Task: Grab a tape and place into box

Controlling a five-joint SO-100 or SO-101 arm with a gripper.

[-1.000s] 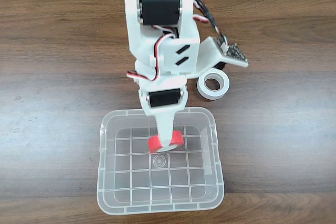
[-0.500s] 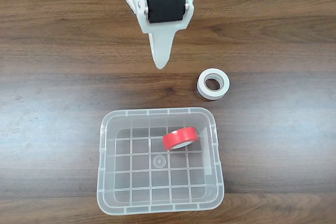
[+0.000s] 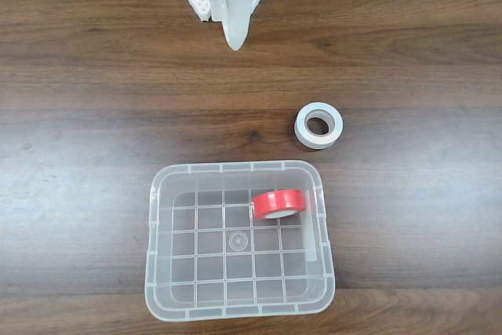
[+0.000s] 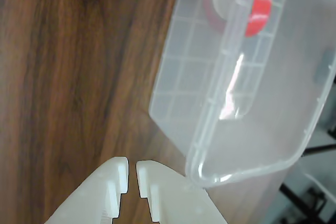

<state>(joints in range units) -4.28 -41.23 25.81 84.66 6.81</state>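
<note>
Tape delivered, gripper parked clear of the box

The gripper [image 4: 132, 174] was pictured empty, its jaws fully shut, raised over bare bench [image 3: 94, 115] near the far edge in the fixed view, well apart from the box [image 3: 155, 272]. The tape [image 3: 278, 204] was seen inside the box, near its right wall, tilted on the grid bottom, so the placing was judged complete. A white roll [image 3: 318, 125] was left on the bench outside.

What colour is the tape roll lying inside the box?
Bright red tape, pale core, clearest in the fixed view.
</note>
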